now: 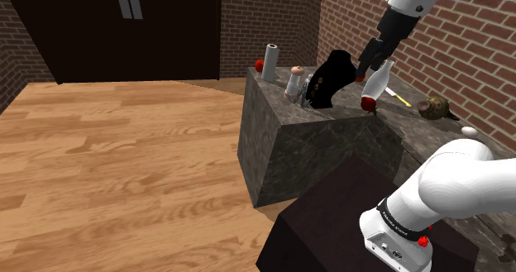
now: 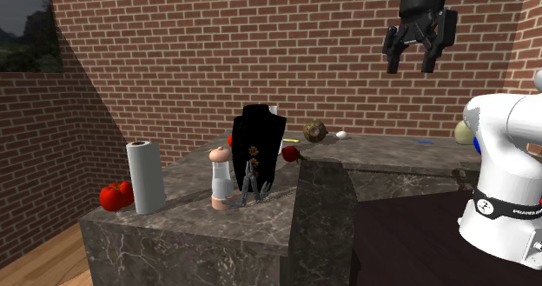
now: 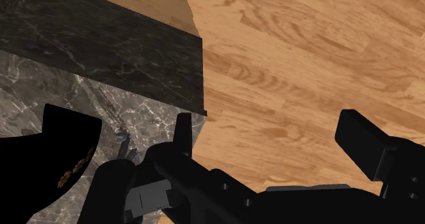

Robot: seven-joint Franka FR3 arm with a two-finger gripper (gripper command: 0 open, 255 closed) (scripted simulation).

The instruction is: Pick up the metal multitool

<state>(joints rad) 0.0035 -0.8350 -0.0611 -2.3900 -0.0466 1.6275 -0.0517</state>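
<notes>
Shoulder view: a dark marble tabletop (image 1: 347,115) stands on wooden flooring (image 1: 124,146) beside brick walls.

Second exterior view: the black two-finger gripper (image 2: 421,63) hangs wide open and empty, high above. The grey metal folding multitool (image 2: 250,185) stands against a black bust (image 2: 261,136), well apart from the gripper.

Wrist view: the tabletop's edge borders open flooring.

Home kitchen, by looks. Dark veined marble counter (image 2: 200,232) lying ahead of black fingers (image 3: 361,144), carrying white paper-towel roll (image 2: 146,177) and red tomatoes (image 2: 115,196). Red brick walls (image 2: 217,58) rising behind fingers. Light wooden plank floor (image 1: 107,163) spreading beyond fingers. Tall dark double doors (image 1: 124,39) showing grey metal handles (image 1: 128,3).
</notes>
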